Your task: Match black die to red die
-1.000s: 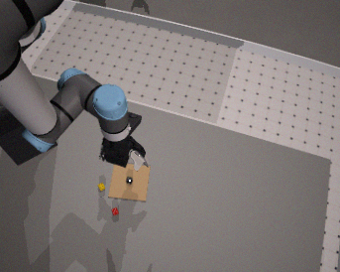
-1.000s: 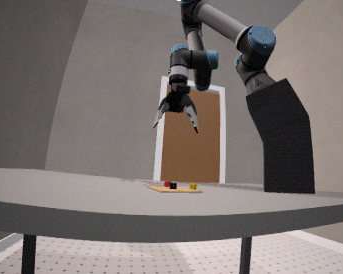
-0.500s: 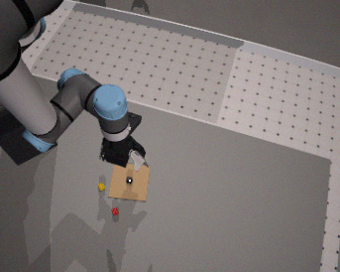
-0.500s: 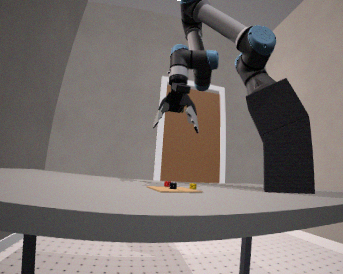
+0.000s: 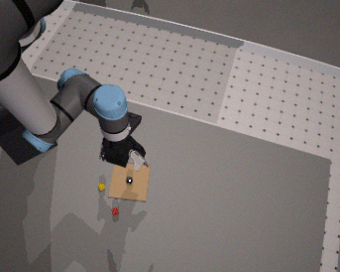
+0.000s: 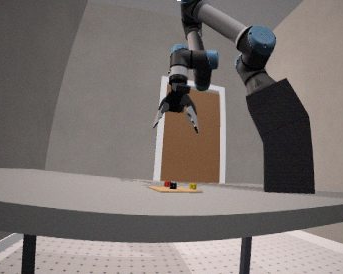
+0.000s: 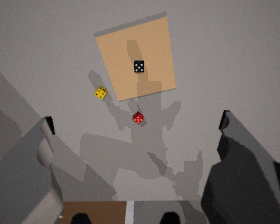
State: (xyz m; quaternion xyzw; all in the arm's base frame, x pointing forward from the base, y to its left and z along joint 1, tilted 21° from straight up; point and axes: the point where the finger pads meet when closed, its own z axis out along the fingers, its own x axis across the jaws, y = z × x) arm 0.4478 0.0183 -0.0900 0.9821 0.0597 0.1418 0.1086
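The gripper hangs high above the table with its jaws spread wide and nothing in them. Far below sits the black die, flat on the tan mat and well inside its edges, so that part of the job looks done. The red die lies off the mat, near its edge. The yellow die sits just beside the mat.
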